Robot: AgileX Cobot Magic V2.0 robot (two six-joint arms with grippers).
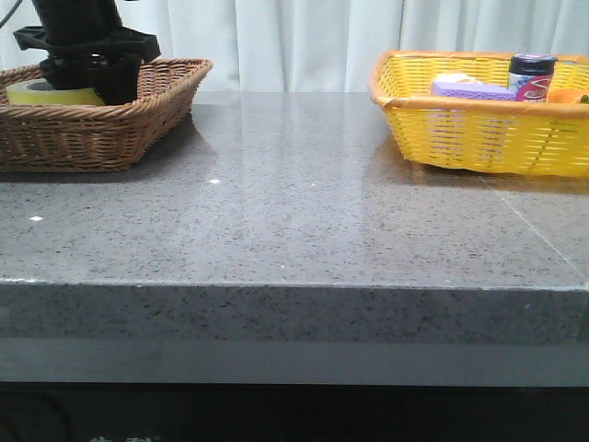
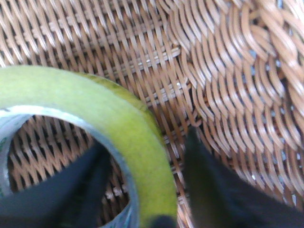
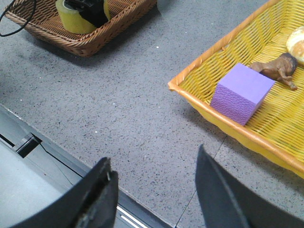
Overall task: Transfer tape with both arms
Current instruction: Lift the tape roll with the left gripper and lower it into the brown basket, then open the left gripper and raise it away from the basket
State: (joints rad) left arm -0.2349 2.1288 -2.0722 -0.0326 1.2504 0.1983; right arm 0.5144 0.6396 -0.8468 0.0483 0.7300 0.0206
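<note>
**Left arm straddling the tape wall inside the brown basket**

I see the tape (image 2: 118,123), a thick yellow-green roll, lying flat on the floor of the brown wicker basket (image 1: 138,120) at the left of the grey stone table (image 1: 294,221). My left gripper (image 2: 142,175) is down in that basket with its fingers spread. One finger (image 2: 71,190) sits inside the roll's hollow core, the other stands just outside the yellow wall, so the wall lies between them. They have just let go of it.

To do this release well, I judge I should finish opening, then lift straight up, so the roll neither tilts nor drags on the weave.

My right gripper (image 3: 154,190) hangs open and empty above the table's near edge, well apart from the tape.

For room: the brown basket's rim rises close beside the left gripper, so the lift must clear it before any sideways travel. The middle of the table between the two baskets is bare stone, a good place for a handover. At the right stands the yellow basket (image 3: 228,123), which holds a purple sponge block (image 3: 241,92), a small brown figure (image 3: 278,70) and a few other items; its orange rim is the edge to watch on that side.
</note>
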